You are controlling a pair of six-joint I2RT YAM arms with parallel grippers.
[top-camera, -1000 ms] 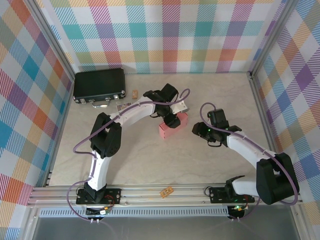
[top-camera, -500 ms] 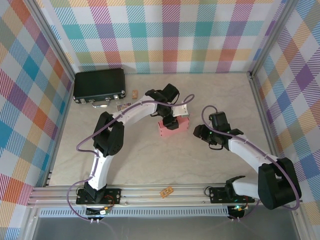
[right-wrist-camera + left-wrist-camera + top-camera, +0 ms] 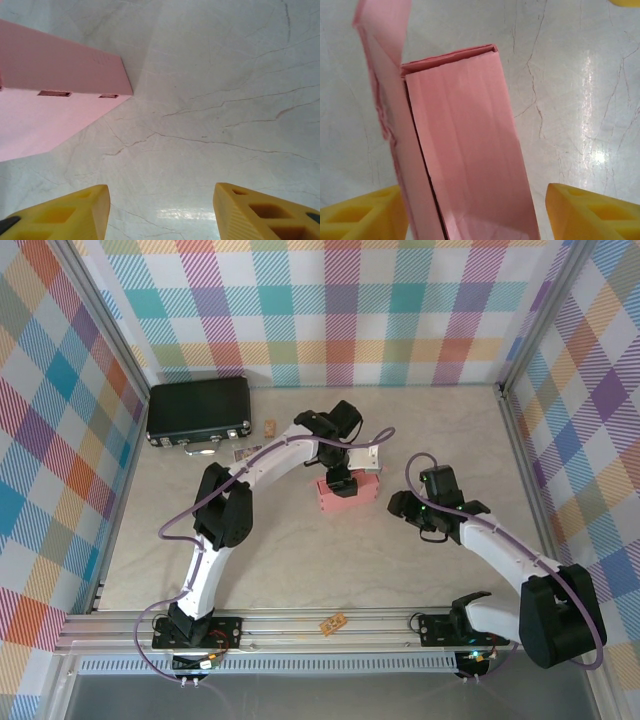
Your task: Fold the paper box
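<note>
Paper box (image 3: 348, 497), salmon pink, sat mid-frame on the bench (image 3: 290, 560) in the top view, with one flap raised at upper left in the left wrist view. Left pincer (image 3: 475, 215) was spread, straddling the box; the lower-right finger (image 3: 590, 212) was clear of it. Right pincer (image 3: 162, 210) was spread over the bench, holding nothing, with the box at upper left of its view. Black case (image 3: 198, 410) sat at upper left of the top view.

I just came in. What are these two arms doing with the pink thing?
They are folding a paper box. It lies mid-table, mostly formed, with one flap standing up along its side. The left pincer is open and straddles the box from above. The right pincer is open too, over bare table beside the box, holding nothing.
</note>
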